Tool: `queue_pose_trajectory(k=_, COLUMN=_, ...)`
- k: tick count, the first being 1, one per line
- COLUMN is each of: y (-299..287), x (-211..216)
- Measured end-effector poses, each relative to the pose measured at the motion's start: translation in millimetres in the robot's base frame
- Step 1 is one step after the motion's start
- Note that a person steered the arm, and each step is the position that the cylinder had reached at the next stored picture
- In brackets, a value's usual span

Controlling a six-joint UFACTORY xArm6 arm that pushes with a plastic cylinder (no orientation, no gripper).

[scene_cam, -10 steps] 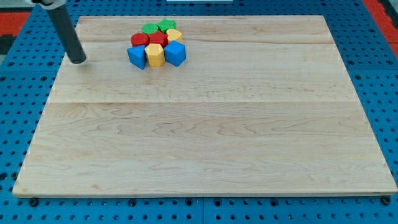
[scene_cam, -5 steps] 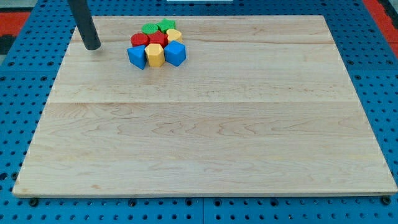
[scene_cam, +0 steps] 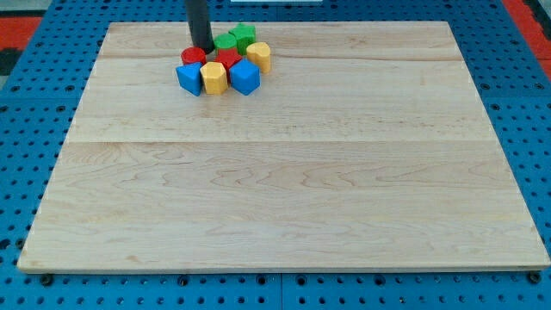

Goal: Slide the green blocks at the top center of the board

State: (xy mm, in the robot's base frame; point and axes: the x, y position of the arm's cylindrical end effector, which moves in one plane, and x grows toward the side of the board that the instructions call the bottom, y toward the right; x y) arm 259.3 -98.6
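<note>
Two green blocks sit near the view's top, left of centre: a round one point(scene_cam: 225, 41) and a star-like one point(scene_cam: 242, 34) to its upper right. My tip point(scene_cam: 201, 48) stands just left of the round green block, touching or nearly touching it, and just above the red round block point(scene_cam: 193, 56). The greens head a tight cluster with a red star block point(scene_cam: 227, 58), a yellow block point(scene_cam: 258, 54) on the right, a yellow block point(scene_cam: 213, 77) in front, and two blue blocks, one at the left point(scene_cam: 188, 77) and one at the right point(scene_cam: 244, 77).
The wooden board point(scene_cam: 284, 172) lies on a blue pegboard table point(scene_cam: 26, 172). The board's top edge runs just above the green blocks.
My tip moved right along the board's top, from far left to the cluster's left side. The green blocks and the right yellow block shifted to the right.
</note>
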Motion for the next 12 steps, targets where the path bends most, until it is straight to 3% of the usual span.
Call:
queue_pose_trajectory(k=4, y=56, x=37)
queue_pose_trajectory(k=6, y=-21, x=4)
queue_pose_trajectory(k=9, y=29, x=79)
queue_pose_trajectory(k=10, y=50, x=132)
queue_pose_trajectory(k=11, y=76, x=150)
queue_pose_trajectory(k=12, y=74, x=127)
